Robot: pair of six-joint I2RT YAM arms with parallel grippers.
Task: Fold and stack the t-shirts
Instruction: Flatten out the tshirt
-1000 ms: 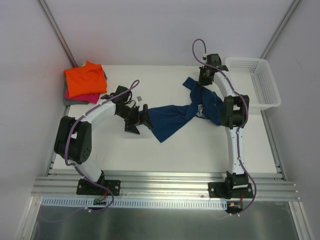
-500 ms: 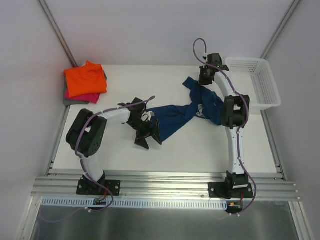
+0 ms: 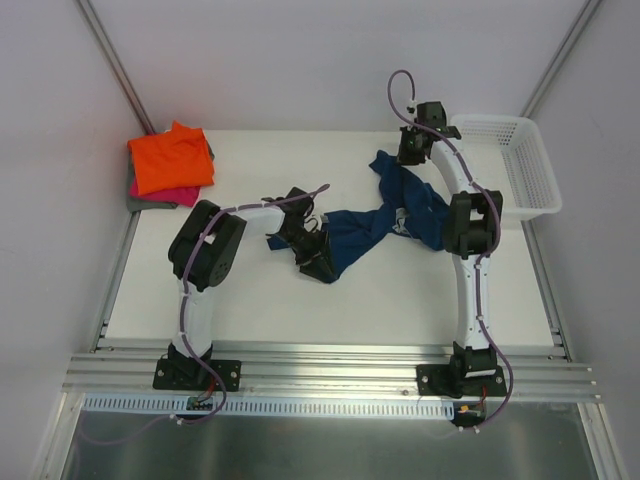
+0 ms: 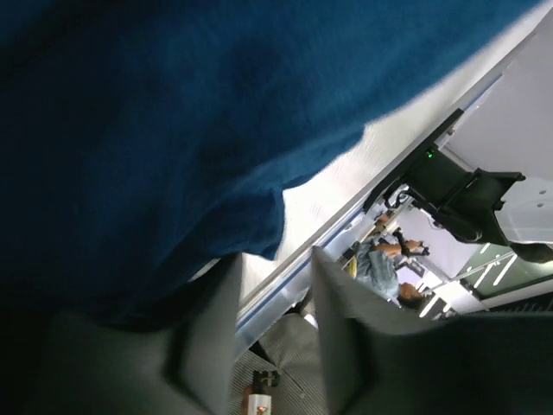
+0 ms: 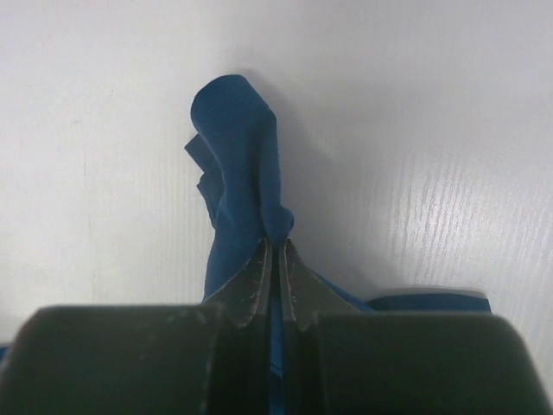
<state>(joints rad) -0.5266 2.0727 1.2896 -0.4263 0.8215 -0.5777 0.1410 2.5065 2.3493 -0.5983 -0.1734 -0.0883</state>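
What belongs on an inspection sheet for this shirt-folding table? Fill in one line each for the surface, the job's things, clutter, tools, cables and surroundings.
Surface: white table, no stains seen.
Job's things: navy t-shirt unfolded and bunched across the middle; orange t-shirt folded on top of the pink t-shirt and grey t-shirt at the far left corner.
Clutter: white basket at the far right edge.
Tools: left tool at the navy t-shirt's near end, jaws apart; right tool shut on its far end.
Cables: a purple cable runs along each arm.
Surroundings: pale walls; metal rail at the near edge.
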